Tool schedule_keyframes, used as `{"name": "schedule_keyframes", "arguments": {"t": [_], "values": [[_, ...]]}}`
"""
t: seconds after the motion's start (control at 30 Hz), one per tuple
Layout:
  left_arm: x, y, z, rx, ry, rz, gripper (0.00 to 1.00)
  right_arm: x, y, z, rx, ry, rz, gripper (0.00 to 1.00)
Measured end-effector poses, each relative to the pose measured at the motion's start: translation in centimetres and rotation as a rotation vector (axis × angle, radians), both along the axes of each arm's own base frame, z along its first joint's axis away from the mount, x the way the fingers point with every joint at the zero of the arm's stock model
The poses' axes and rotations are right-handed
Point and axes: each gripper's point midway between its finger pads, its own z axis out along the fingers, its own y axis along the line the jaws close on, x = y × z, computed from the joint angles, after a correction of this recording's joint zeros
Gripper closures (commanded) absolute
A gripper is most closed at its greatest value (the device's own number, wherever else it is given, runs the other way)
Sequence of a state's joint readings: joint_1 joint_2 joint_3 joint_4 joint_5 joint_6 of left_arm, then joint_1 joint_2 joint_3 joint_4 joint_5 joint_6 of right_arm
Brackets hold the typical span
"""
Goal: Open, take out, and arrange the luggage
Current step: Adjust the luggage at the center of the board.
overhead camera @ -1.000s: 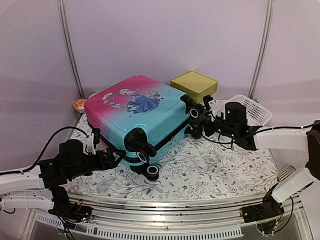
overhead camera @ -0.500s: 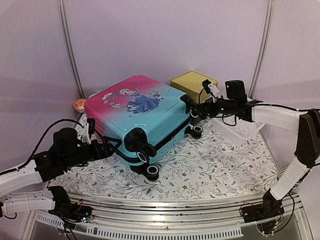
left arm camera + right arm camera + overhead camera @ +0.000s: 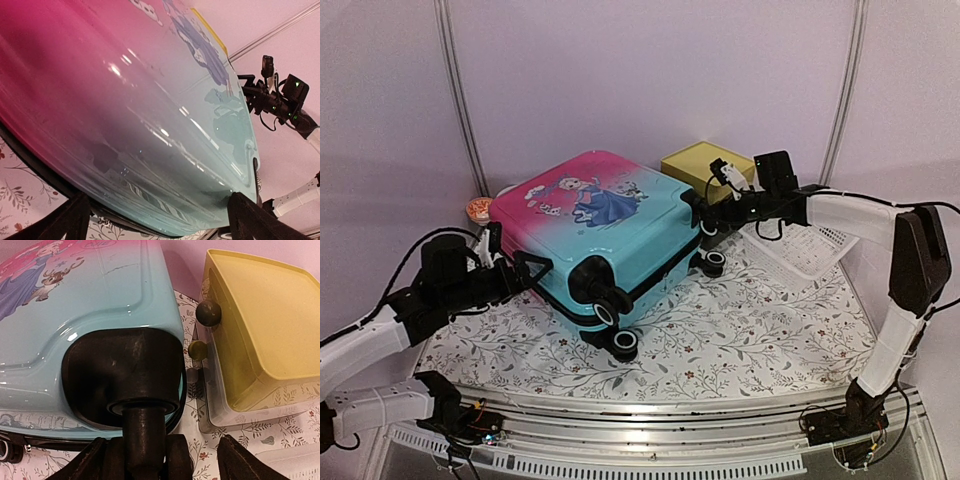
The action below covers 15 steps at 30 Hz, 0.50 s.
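Note:
The luggage (image 3: 590,225) lies flat on the floral cloth, pink at the back and turquoise toward its black wheels (image 3: 624,343). It is zipped shut, with the cartoon girl print on top. My left gripper (image 3: 520,272) is open at its left side. In the left wrist view the shell (image 3: 150,100) fills the space between the left gripper's (image 3: 159,207) two fingers. My right gripper (image 3: 712,222) is at the far right corner of the luggage (image 3: 90,295). The right gripper (image 3: 162,450) is open, its fingers either side of a black wheel post (image 3: 145,435), with a gap on the right.
A yellow-topped drawer box (image 3: 705,165) stands just behind the right gripper, close beside the luggage corner in the right wrist view (image 3: 260,325). A white mesh basket (image 3: 810,245) lies under the right forearm. A small orange round thing (image 3: 478,208) sits at the back left.
The right arm swung from in front of the basket back to the far wheel. The left gripper rose and moved in along the luggage's left edge.

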<state>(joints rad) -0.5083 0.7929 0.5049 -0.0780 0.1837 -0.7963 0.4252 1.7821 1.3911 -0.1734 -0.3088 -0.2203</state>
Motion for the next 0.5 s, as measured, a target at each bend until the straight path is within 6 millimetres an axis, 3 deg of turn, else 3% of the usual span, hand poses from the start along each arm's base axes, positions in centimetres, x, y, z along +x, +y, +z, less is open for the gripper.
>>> {"name": "schedule_keyframes", "arguments": {"t": [0.2,0.5], "values": [[1.6,0.3,0.6,-0.028,0.014,0.0,0.03,-0.4,0.1,-0.4,-0.003,0.02,0.013,0.5],[4.2,1.5,0.9,-0.043,0.035,0.048,0.03,-1.9,0.7,-0.3,0.007,-0.02,-0.012,0.52]]}}
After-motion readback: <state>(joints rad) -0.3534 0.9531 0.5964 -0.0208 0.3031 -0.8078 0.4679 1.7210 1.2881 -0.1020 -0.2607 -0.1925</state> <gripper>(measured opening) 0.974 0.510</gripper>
